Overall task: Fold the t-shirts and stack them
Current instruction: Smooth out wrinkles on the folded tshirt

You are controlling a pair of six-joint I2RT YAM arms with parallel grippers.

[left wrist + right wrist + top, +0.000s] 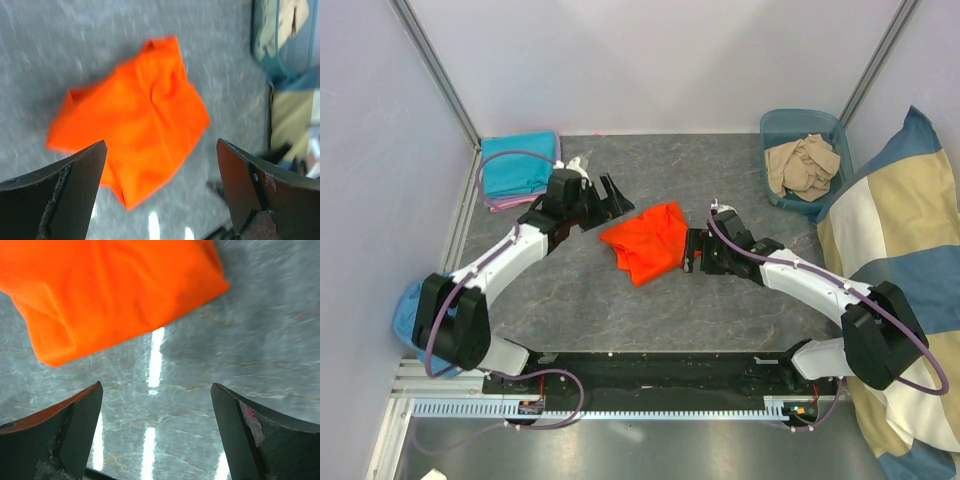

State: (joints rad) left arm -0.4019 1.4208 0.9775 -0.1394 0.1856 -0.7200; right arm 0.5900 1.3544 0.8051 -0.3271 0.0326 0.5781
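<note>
On the grey table (720,320), we judge the folding of the orange t-shirt (647,240) not yet begun: it lies mid-table as a rough, compact bundle. A teal t-shirt (518,165) tops a folded pile in the far left corner, and beige t-shirts (803,165) sit in the bin (775,125) at the far right. Our left gripper (610,197) and right gripper (688,250) flank the bundle, both spread wide and holding nothing. Next, we think, comes a grasp with both grippers to spread the crumpled shirt out for folding. We can read no label, brand or writing.
</note>
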